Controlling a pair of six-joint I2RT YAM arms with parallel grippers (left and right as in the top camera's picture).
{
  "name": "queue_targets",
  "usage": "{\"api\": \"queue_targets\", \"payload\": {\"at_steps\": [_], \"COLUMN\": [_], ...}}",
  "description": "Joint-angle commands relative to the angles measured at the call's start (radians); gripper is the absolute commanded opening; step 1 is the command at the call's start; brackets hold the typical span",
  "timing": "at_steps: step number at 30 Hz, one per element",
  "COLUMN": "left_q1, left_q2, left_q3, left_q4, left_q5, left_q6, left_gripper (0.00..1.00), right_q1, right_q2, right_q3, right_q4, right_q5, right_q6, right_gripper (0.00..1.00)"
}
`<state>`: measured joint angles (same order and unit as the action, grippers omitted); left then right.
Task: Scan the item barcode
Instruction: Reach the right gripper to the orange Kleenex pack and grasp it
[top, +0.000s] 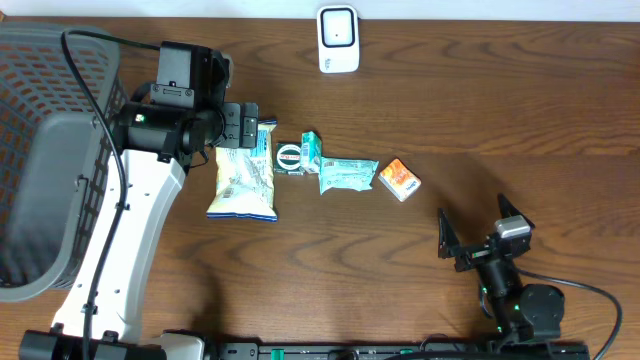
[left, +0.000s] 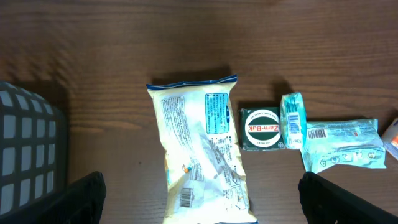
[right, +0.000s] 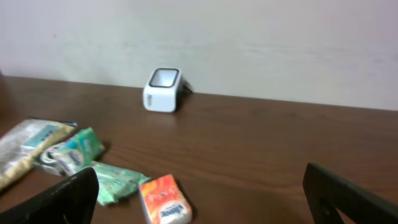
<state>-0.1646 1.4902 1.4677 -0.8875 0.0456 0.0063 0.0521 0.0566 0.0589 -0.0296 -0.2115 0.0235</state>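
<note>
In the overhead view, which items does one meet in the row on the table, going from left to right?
snack bag → Zam-Buk tin → small teal packet → teal wrapped pack → orange box

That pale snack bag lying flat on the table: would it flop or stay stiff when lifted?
The snack bag looks like thin, wrinkled film, so it would probably sag rather than stay stiff. It looks thin and flattish, so probably light. It lies flat, so it should not roll.
</note>
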Motion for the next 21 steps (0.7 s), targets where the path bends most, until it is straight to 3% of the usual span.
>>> {"api": "queue_targets", "payload": {"at_steps": [1, 9, 21], "left_q1": [0.005, 0.005, 0.005], "left_q2": [0.000, 0.000, 0.000], "left_q3": [0.009, 0.009, 0.009], "left_q4": [-0.002, -0.002, -0.002], "left_q5": [-0.005, -0.005, -0.006], "left_q6": [0.020, 0.020, 0.020], "left_gripper": [0.98, 0.98, 0.98], "right_q1": [0.008, 0.008, 0.008], "right_q2": [0.093, 0.507, 1.038], "right_q3": [0.140, 0.544, 1.066], "right_q4": [-0.038, -0.320, -0.858], "right_q5": [-0.057, -0.140, -0.140], "right_q6": [0.020, -0.071, -0.074], "right_gripper": [0.99, 0.99, 0.99]}}
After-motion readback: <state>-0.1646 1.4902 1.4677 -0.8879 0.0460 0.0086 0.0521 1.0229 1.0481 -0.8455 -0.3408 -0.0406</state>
